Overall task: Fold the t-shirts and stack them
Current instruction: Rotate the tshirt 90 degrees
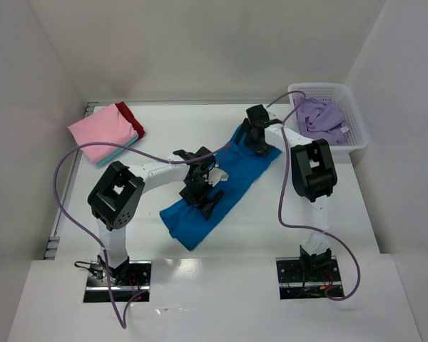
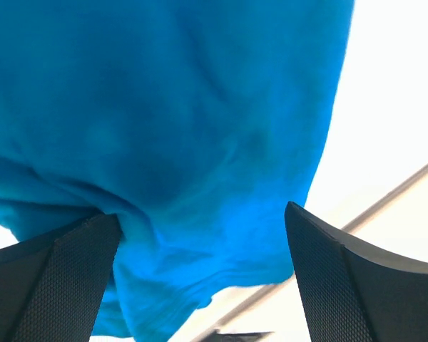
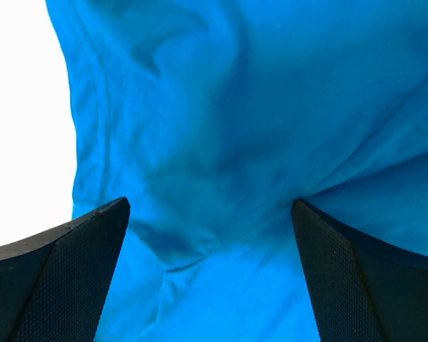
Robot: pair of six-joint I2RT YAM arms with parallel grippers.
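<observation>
The bright blue t-shirt (image 1: 221,189) lies as a long diagonal strip across the middle of the table. It fills the left wrist view (image 2: 164,128) and the right wrist view (image 3: 257,128). My left gripper (image 1: 203,194) is open over its middle, its fingers (image 2: 64,285) pressing down on the cloth near an edge. My right gripper (image 1: 259,141) is open over the strip's far right end, fingers (image 3: 342,278) spread on the cloth. A folded stack with a pink t-shirt (image 1: 103,132) on top and a red one (image 1: 132,117) beneath sits at the far left. A lavender t-shirt (image 1: 321,120) lies crumpled in the basket.
The white mesh basket (image 1: 353,135) stands at the far right corner. White walls enclose the table on three sides. A purple cable loops from each arm. A metal rail (image 1: 57,228) runs along the table's left edge.
</observation>
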